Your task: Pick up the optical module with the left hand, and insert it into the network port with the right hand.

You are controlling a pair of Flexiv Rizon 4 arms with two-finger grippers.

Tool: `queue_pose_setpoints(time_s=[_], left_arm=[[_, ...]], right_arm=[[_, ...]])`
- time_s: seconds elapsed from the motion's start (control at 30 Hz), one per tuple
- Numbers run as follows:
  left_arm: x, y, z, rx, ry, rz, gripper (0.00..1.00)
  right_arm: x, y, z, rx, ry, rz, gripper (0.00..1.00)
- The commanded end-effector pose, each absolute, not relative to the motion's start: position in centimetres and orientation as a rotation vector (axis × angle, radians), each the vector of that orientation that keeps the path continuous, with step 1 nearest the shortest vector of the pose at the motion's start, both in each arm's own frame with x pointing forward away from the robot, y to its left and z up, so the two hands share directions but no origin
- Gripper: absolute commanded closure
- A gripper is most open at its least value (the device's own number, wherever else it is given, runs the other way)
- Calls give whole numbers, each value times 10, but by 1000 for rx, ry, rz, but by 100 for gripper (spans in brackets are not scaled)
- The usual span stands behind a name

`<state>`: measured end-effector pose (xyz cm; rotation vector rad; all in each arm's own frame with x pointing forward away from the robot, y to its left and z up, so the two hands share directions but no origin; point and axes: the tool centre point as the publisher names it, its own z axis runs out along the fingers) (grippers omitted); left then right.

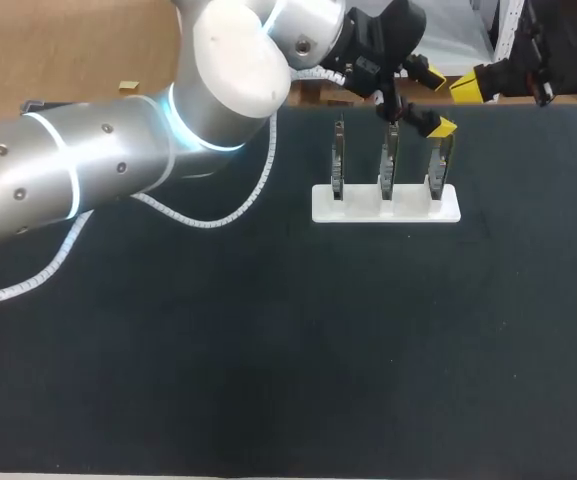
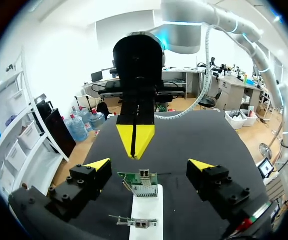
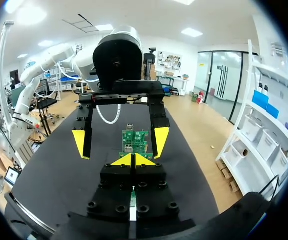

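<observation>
My left end effector (image 1: 438,101) hangs wide open over the boards (image 1: 389,160), holding nothing. The three boards stand up in a white rack (image 1: 386,206) on the desk (image 1: 268,350), at 1 o'clock from its middle. My right end effector (image 1: 465,85) is at the rack's 1 o'clock, its yellow tips pressed together with nothing between them.
</observation>
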<state>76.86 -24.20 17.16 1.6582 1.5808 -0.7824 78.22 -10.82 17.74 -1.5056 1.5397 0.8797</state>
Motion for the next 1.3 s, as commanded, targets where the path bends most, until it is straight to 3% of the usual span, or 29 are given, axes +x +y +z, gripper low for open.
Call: queue_pose_setpoints(time_s=[0.03, 0.07, 0.1, 0.13, 1.3], left_arm=[[766, -240, 172, 1654, 1580, -774, 0], [766, -240, 173, 1654, 1581, -771, 0], [766, -240, 173, 1655, 1582, -769, 0], [766, -240, 173, 1655, 1582, -769, 0], [766, -240, 173, 1655, 1582, -769, 0]], right_arm=[[777, -108, 180, -1493, 1547, 855, 100], [777, -108, 181, -1493, 1547, 854, 100], [777, -108, 181, -1490, 1567, 833, 64], [778, -108, 182, -1482, 1573, 831, 0], [778, -108, 182, -1482, 1573, 831, 0]])
